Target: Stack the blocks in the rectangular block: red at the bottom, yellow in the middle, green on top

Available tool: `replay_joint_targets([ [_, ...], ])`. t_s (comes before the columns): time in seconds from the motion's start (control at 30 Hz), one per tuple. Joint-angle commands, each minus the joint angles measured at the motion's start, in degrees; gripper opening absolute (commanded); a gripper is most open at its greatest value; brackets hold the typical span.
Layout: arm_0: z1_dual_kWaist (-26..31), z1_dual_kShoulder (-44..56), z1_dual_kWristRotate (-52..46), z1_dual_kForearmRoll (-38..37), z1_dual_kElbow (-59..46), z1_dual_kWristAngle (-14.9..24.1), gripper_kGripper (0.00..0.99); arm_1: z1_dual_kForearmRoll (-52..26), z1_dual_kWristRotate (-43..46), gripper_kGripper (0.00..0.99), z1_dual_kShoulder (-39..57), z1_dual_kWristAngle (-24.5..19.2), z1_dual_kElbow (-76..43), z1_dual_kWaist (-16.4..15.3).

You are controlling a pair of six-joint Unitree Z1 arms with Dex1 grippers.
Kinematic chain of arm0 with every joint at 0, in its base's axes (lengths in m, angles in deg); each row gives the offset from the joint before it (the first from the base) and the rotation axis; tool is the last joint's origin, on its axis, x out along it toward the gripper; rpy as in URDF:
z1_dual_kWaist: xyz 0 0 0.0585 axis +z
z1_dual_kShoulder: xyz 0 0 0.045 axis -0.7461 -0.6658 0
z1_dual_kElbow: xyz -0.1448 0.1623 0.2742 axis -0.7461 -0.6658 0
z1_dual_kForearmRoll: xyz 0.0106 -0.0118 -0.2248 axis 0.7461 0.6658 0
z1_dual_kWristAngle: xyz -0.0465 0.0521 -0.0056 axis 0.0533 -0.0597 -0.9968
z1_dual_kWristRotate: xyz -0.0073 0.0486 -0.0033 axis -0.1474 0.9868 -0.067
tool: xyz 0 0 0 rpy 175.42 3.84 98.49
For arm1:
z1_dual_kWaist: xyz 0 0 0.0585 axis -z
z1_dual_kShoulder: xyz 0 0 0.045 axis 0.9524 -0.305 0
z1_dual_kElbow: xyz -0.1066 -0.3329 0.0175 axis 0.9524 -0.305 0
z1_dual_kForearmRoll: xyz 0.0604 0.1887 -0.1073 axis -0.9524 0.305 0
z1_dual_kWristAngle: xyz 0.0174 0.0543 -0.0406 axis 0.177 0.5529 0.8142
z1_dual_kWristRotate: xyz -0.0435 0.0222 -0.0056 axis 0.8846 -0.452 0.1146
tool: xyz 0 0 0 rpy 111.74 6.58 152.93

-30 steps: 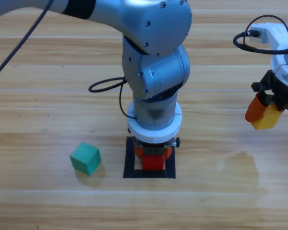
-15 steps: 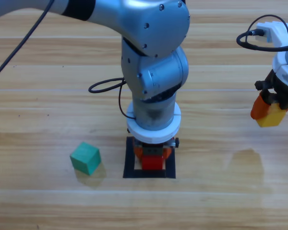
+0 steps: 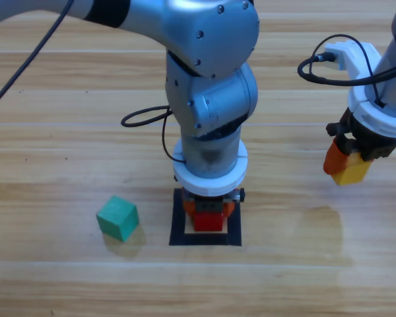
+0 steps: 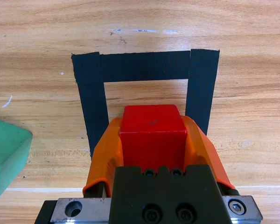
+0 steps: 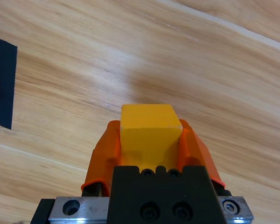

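Here the left gripper [image 4: 151, 154] reaches down inside the black frame [image 3: 179, 221], its jaws clamped on the red cube [image 4: 151, 135]. Off to the right, the right gripper [image 5: 149, 144] hangs above the table [image 3: 53, 132] – jaws pinching the yellow cube [image 3: 350, 173]. The green cube [image 3: 117, 217] sits left of the frame, apart.

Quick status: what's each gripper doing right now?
Left gripper: shut on the red cube, over the black tape square.
Right gripper: shut on the yellow cube, held above the table, right of the square.
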Motion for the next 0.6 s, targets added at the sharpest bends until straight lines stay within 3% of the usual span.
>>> replay_joint_targets([
  [0.03,1.6,-3.7,0.0,-1.0,-1.9,0.6,0.149,-0.9,-0.7,0.000,-3.8,-1.5,0.8,-2.4],
  [0.37,1.6,-2.6,-1.4,-1.0,-2.2,0.6,0.446,-0.9,-1.0,0.000,-3.8,-1.5,0.9,-2.3],
  [0.6,1.0,-2.6,-2.4,-1.0,-2.1,0.6,0.747,-0.9,-1.0,0.000,-3.8,-1.6,0.9,-2.4],
])
